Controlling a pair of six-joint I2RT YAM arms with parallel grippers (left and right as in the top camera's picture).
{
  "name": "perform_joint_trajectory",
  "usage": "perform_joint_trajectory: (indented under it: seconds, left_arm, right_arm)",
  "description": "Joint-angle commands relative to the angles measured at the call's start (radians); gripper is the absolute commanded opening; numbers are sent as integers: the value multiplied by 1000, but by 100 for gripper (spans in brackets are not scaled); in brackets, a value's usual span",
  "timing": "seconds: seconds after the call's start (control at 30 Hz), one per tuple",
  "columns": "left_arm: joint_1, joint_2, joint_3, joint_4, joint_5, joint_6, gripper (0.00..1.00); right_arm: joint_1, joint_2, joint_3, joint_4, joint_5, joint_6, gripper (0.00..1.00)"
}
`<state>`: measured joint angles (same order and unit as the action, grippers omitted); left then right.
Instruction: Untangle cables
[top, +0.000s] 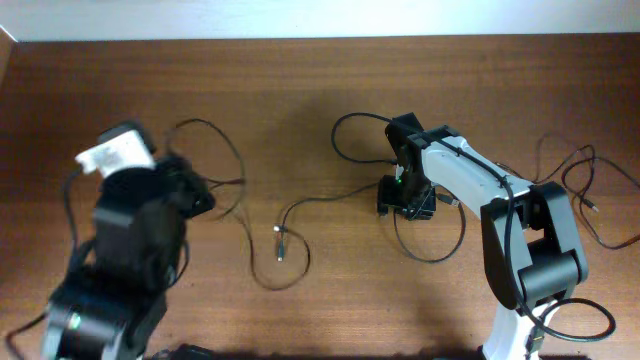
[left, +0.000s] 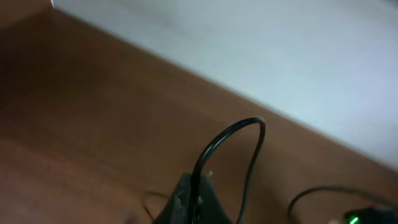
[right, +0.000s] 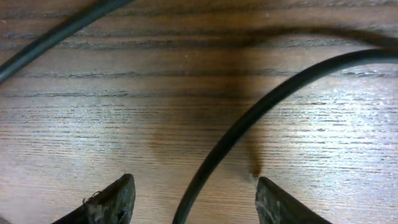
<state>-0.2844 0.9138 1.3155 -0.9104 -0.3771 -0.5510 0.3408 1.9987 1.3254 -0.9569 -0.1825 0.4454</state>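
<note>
On the table (top: 300, 100), thin black cables (right: 231, 140) lie loosely looped.

No text, brand, number or sign can be read in any view. Only candidate is a white patch (top: 115, 152) on top of the arm at the left of the overhead view; it could be a label, but it's too small and blurred to make out any print.
</note>
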Motion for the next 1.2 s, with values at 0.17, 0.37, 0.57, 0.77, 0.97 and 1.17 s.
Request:
perform_joint_trajectory:
  seconds: [0.17,0.37,0.57,0.77,0.97,1.17]
  left_arm:
    - [6,335,5,-145,217,-9,0]
    - [6,605,5,-307,224,-43,0]
    - [6,702,0,-401,310,-246,20]
    - [5,702,-80,-438,310,-616,41]
    - [6,702,-241,-395,301,-650,72]
    - [6,702,-400,-179,270,-653,74]
  right_arm:
    - [0,7,-3,0,2,3,64]
    - [0,7,-3,-1,2,3,64]
    - [0,7,-3,0,2,3,64]
    - [0,7,-3,5,2,3,64]
    - [0,7,-3,5,3,3,64]
    - [0,7,-3,18,14,3,64]
